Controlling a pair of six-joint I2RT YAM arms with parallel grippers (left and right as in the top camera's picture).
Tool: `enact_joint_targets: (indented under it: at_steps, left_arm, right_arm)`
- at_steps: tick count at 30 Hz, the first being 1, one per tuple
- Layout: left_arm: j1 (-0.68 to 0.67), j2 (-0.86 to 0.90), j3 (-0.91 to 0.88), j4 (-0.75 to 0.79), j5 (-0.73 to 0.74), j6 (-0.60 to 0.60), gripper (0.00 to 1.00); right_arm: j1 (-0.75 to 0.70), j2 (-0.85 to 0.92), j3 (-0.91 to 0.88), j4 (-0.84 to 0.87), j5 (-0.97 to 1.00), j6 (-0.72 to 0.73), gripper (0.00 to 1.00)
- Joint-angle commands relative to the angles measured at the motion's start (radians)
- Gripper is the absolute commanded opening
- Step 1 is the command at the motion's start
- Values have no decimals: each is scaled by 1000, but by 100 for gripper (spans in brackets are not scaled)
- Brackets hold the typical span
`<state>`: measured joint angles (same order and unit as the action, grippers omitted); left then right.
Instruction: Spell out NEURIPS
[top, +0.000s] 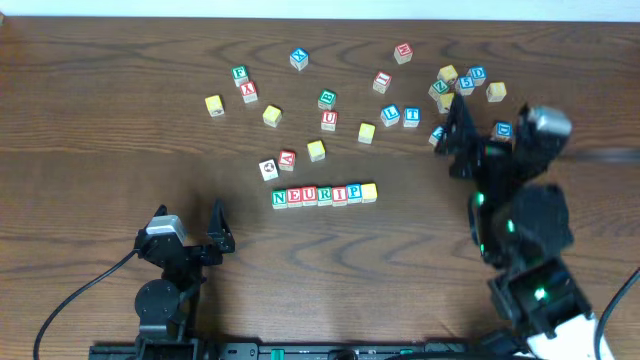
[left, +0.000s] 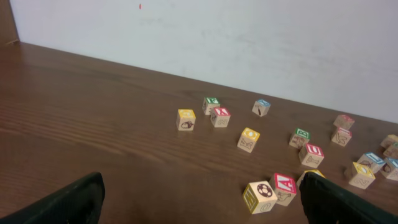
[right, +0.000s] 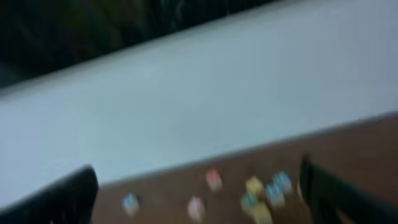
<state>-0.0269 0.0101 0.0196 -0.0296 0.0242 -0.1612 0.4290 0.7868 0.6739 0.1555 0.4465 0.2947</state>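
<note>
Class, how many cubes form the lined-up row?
7, side by side, left to right in overhead view: green N, red E, red U, green R, red I, blue P, yellow-faced cube.

- table (top: 100, 150): dark brown wood grain, smooth, faint sheen;
- NEURIPS row (top: 324, 195), loose cubes (left: 186, 119): pale bare wood, painted coloured faces, matt;
- left gripper (top: 189, 218): black, matt, plastic-looking;
- right arm (top: 530, 215): black casing, plastic-looking;
- wall (left: 249, 37): white, smooth, matt
</note>
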Motion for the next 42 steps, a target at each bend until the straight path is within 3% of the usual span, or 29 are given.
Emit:
enact_joint_targets:
  at_steps: [1,8,20,27,32,42]
  left_arm:
    - [4,-6,-16,-41,-10,-9,98]
    - [4,-6,-16,-41,-10,-9,98]
    - [4,-6,-16,-41,-10,-9,99]
    - [4,-6,-16,-41,-10,-9,99]
    - [4,-6,-16,-41,-10,-9,99]
    - [4,-6,-16,-41,-10,-9,99]
  right_arm:
    - [-14,-122,-179,118,-38,-116,99]
    - [-76,-350,-431,182,-102,-189,99]
    - [-190,-650,-669,146,-179,-207,99]
    - [-229,-781,-668,-97,-195,-224,99]
    - [-261,-782,-668,-209,-195,-225,99]
    - [-285,-781,-668,-209,-207,-232,99]
